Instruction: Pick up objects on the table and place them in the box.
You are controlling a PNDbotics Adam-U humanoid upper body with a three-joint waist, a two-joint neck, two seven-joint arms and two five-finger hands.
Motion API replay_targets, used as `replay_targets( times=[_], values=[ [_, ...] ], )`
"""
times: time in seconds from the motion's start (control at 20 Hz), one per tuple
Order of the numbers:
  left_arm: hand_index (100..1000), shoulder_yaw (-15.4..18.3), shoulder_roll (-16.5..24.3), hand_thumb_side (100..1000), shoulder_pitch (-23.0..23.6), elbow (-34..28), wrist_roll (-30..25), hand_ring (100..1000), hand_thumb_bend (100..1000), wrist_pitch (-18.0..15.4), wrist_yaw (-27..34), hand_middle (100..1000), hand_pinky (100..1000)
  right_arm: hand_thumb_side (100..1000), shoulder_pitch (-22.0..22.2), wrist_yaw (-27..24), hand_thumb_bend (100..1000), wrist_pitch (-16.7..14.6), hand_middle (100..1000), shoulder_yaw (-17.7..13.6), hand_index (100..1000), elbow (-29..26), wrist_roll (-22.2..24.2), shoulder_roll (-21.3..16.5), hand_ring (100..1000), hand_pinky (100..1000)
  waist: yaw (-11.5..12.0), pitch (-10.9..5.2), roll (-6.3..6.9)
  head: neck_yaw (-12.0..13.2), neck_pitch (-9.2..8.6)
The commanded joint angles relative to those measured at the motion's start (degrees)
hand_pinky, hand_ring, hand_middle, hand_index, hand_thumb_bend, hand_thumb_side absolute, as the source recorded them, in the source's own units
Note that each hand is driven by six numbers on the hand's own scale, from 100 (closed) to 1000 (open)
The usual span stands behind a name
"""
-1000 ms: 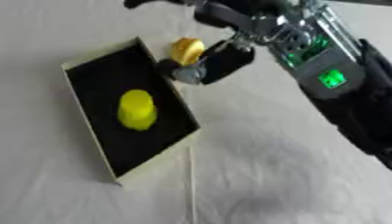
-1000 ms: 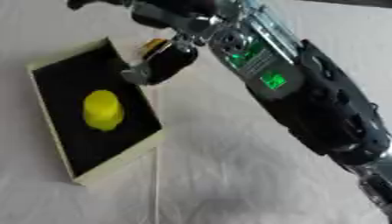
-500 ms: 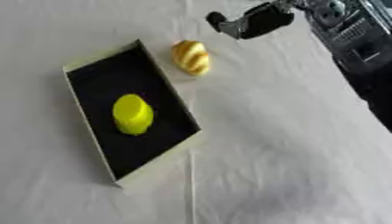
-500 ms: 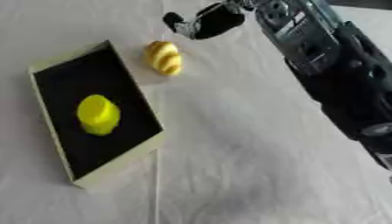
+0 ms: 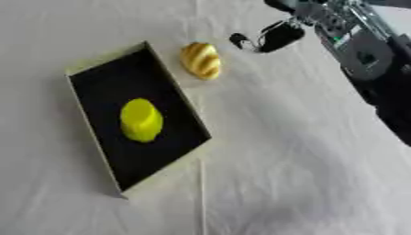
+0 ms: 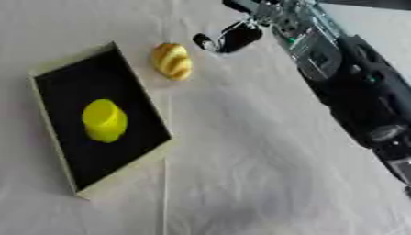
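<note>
A shallow box with a black inside lies on a white cloth, tilted so its long side runs from about 11 o'clock to 5 o'clock. A yellow rounded piece sits inside it, near the middle. A golden, ridged bread roll lies on the cloth just beside the box's far right edge, outside it. The right hand hovers at about 2 o'clock from the roll, apart from it, holding nothing; its fingers are open.
</note>
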Motion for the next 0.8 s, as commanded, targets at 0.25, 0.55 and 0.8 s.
replay_targets(
  times=[0.25, 0.55, 0.8],
  values=[
    [901, -0.1, 0.6, 654, -1.0, -0.9, -0.4, 836, 100, -0.2, 0.5, 809, 881, 338, -2.3, -0.3, 259, -2.0, 845, -1.1, 916, 3.6, 0.6, 0.5, 919, 892, 0.6, -0.69, -0.07, -0.4, -0.84],
    [901, -0.1, 0.2, 657, -0.9, -0.9, -0.7, 835, 100, 0.2, 0.5, 808, 882, 364, -2.9, -2.2, 230, -2.1, 843, -1.0, 914, 4.4, 1.7, 1.3, 919, 894, 1.0, -0.33, -0.47, -0.4, -0.64],
    [902, 0.0, 0.1, 659, -0.9, -0.9, -0.9, 835, 100, 0.3, 0.6, 808, 882, 399, -2.6, -3.6, 211, -2.2, 840, -0.6, 912, 4.7, 3.3, 1.7, 919, 895, 1.2, -0.19, -0.73, -0.2, -0.45]
  ],
)
